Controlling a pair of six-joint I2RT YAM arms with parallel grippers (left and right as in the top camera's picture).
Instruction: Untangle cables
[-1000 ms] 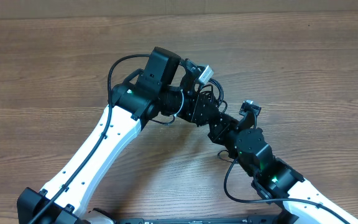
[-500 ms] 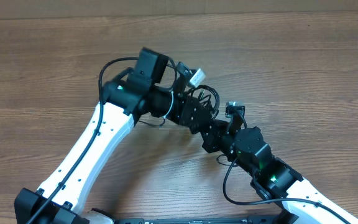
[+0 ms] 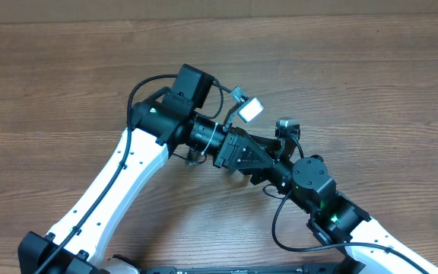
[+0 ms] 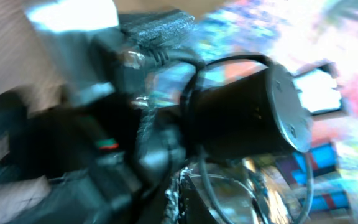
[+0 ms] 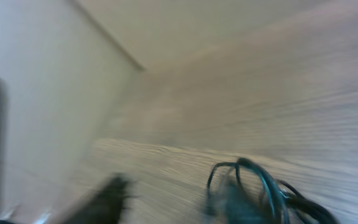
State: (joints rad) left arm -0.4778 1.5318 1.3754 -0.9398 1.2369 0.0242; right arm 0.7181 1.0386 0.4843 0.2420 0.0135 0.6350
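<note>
The cables [image 5: 261, 179] show in the right wrist view as blurred black loops arching over the wood at lower right. My right gripper [image 5: 169, 202] is open, one dark finger [image 5: 104, 199] at the left and the other beside the loops. In the left wrist view, thin cable strands [image 4: 213, 186] run past the closed fingers of my left gripper [image 4: 182, 196], which is shut on them. From overhead, the left gripper [image 3: 258, 161] and right gripper [image 3: 278, 158] meet at mid-table. The arms hide the cables there.
The wooden table [image 3: 371, 76] spreads around both arms. The right arm's own thick black wire [image 3: 280, 221] loops near the front edge. The left arm's wire [image 3: 147, 87] arcs over its elbow. Both wrist views are motion-blurred.
My right gripper has gone from shut to open. The left wrist has rolled and shifted toward the front edge over the bundle, so the cable loops seen overhead earlier are now covered.
</note>
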